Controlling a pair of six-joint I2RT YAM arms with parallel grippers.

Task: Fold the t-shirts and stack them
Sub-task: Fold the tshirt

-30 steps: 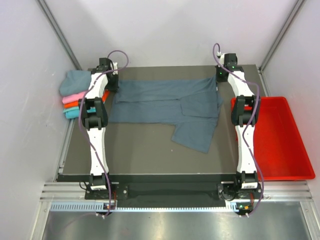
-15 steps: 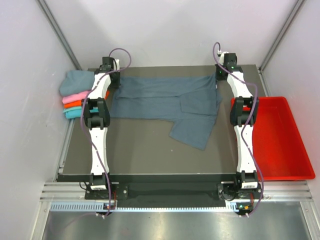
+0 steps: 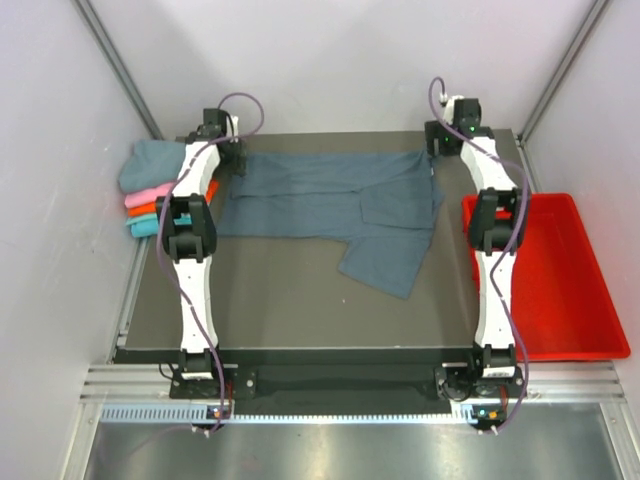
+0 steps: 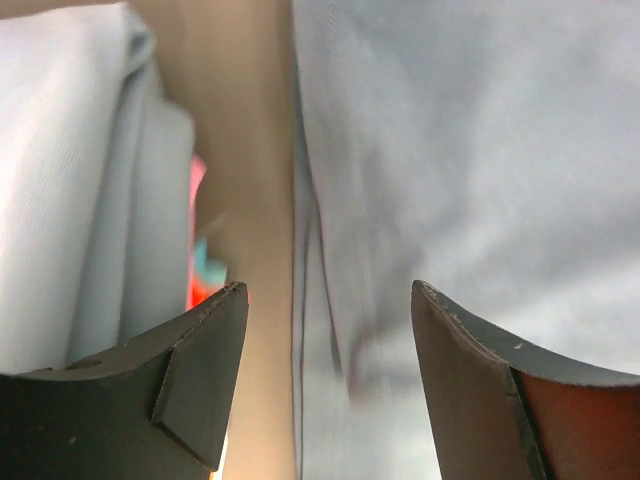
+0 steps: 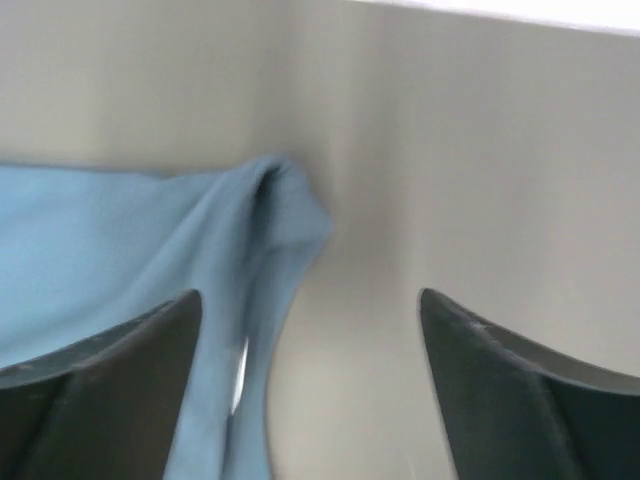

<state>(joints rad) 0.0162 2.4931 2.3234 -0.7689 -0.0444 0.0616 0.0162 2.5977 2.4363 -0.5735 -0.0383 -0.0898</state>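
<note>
A slate blue-grey t-shirt [image 3: 330, 195] lies spread across the far half of the dark table [image 3: 280, 310], one flap reaching toward the near side. My left gripper [image 3: 233, 158] hangs open over its far left edge; in the left wrist view the gripper [image 4: 329, 287] straddles the shirt's hem [image 4: 450, 150] with nothing between the fingers. My right gripper [image 3: 432, 150] is open just past the far right corner; the right wrist view shows that gripper [image 5: 310, 294] and the bunched corner [image 5: 150, 240] beside its left finger. Folded t-shirts [image 3: 150, 195] are stacked at the left.
The stack shows a dusty teal shirt [image 3: 150, 165] on top, then pink, orange and turquoise layers, at the table's far left corner. A red plastic tray [image 3: 570, 300] sits right of the table. White walls close in the back and sides.
Both grippers have opened and let go of the shirt's far corners. The shirt slid slightly toward the back beforehand; the right wrist has shifted a little right and back.
</note>
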